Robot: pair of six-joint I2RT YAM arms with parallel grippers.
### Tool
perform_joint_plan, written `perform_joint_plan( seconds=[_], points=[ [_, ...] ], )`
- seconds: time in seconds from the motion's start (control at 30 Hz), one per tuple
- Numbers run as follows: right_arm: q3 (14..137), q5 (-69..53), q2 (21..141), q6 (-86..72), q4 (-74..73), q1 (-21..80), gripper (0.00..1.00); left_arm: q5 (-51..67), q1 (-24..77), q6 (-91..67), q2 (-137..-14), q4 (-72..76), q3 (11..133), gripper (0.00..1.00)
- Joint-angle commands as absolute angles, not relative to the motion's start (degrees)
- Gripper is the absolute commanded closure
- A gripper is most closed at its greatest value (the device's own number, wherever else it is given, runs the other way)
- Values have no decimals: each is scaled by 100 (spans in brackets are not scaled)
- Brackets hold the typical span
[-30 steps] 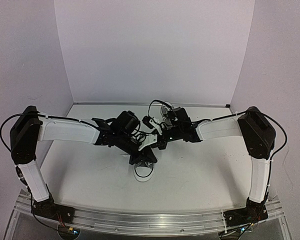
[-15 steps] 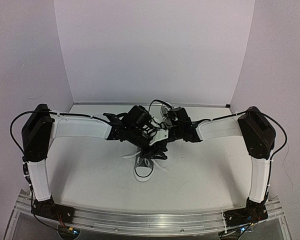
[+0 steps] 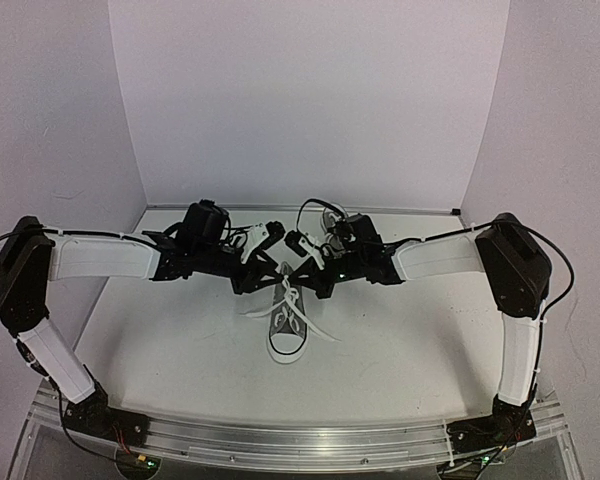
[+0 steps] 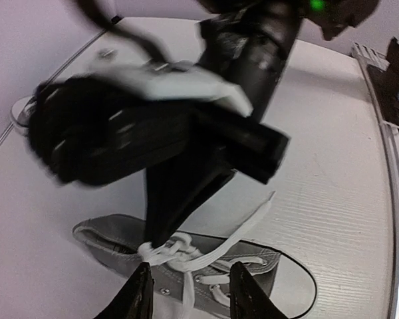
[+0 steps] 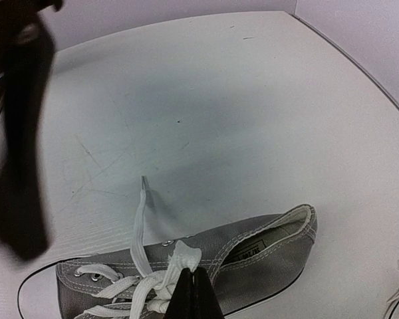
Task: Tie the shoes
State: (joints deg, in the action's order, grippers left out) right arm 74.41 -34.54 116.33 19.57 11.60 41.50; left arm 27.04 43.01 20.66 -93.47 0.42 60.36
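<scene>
White tabletop (image 3: 410,350) enclosed by pale lilac walls (image 3: 310,100) on three sides, as I saw it from the overhead camera. Nearest me ran the metal rail (image 3: 300,432) that carried both arm bases.

Just beyond it, near the middle of the table, lay the grey shoe (image 3: 286,342), its white toe cap toward the rail and its heel toward the back wall. Its white laces (image 5: 139,219) were untied. One loose end trailed off to each side of the shoe onto the table.

Over the shoe's lacing stood the right gripper (image 5: 191,292), fingers pressed fully together. From its wrist camera I saw the tips pinching a bunched part of the laces at the top of the tongue.

Slightly farther back and to the left hung the left gripper (image 4: 189,296), raised well above the table. Its two fingers (image 4: 141,296) stood partly apart and held nothing. Between them its camera looked down on the shoe and on the right arm (image 4: 206,139) in front.

Behind the right wrist, close to the back wall, I could make out a second shoe (image 3: 329,214), mostly hidden, its laces not visible to me.
</scene>
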Motion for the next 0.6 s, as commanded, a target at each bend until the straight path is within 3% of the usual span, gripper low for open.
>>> perform_joint_plan(
  seconds=[0.0, 0.57],
  points=[
    [7507, -3619, 11687, 1880, 1389, 4131, 100, 2332, 4090, 1365, -9258, 768, 5682, 61],
    [7470, -3808, 11566, 1807, 1415, 4140, 100, 3108, 3840, 906, -10325, 1420, 5921, 58]
  ],
)
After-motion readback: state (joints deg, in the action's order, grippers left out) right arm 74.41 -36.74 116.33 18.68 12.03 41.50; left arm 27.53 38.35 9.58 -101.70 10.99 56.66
